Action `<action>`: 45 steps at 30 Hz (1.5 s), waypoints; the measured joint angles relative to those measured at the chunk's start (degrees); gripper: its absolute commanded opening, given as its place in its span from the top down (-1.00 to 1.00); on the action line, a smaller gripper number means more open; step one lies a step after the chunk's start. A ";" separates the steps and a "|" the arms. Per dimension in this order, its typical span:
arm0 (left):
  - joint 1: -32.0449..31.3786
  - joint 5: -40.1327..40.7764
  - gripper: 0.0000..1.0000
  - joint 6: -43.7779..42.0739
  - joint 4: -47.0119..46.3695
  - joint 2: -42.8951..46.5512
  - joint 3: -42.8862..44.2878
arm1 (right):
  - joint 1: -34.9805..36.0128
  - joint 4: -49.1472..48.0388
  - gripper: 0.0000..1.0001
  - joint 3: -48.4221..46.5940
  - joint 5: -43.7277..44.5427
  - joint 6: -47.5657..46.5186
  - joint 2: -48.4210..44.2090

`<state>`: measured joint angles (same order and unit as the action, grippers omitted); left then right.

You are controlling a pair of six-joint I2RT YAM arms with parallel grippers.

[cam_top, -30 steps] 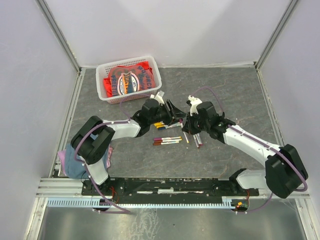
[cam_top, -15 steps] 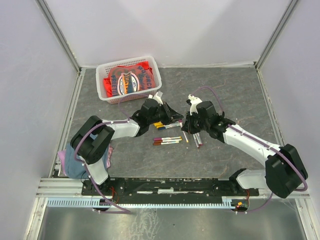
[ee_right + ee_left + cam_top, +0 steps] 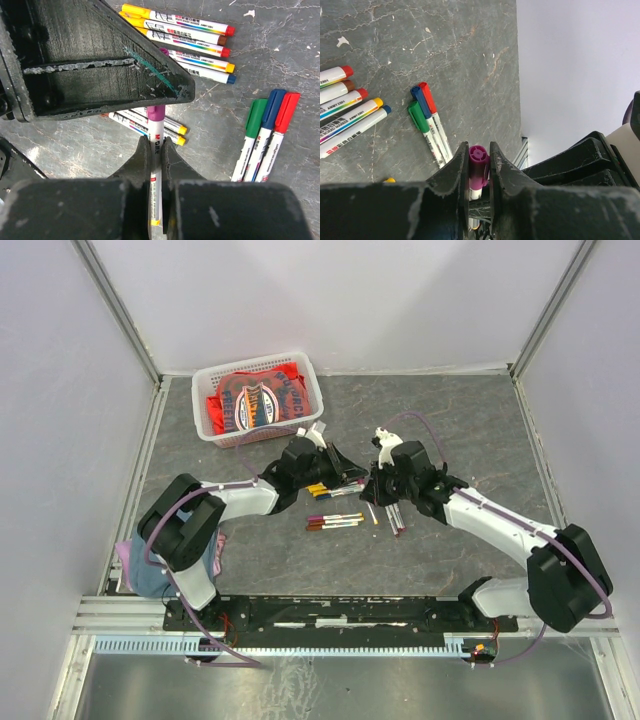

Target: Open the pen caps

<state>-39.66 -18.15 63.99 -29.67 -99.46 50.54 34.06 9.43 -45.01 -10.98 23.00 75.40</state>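
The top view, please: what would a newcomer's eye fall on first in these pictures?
First, the meeting in the middle: the left pincer is shut on a purple cap, and the right pincer is shut on the same pen's white barrel. Next come the red cloth in the white basket at the far left, and the loose capped pens lying near the pincers.

Purple pen cap, raised, on its white barrel.

Basket far left, loose pens around left claw and right claw, open table far right
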 measured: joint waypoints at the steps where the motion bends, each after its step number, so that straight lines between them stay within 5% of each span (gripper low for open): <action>1: 0.00 0.24 0.94 0.00 0.04 0.04 -0.11 | 0.07 0.04 0.97 -0.15 0.11 0.04 0.26; 23: 3.02 2.47 0.94 -5.90 13.31 -2.23 10.67 | 0.17 -3.65 0.98 -2.49 6.19 -2.93 3.10; 36: 17.20 1.31 0.94 -2.21 -11.78 -5.77 4.46 | -0.85 0.24 0.97 1.14 -0.13 0.13 2.14; 45: 12.46 15.47 0.94 -15.67 16.15 -4.79 11.82 | -4.50 8.00 0.98 -3.26 13.88 0.13 1.66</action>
<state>-27.20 -2.68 48.31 -13.52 -104.25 62.37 29.56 17.43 -48.27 2.90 23.14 77.06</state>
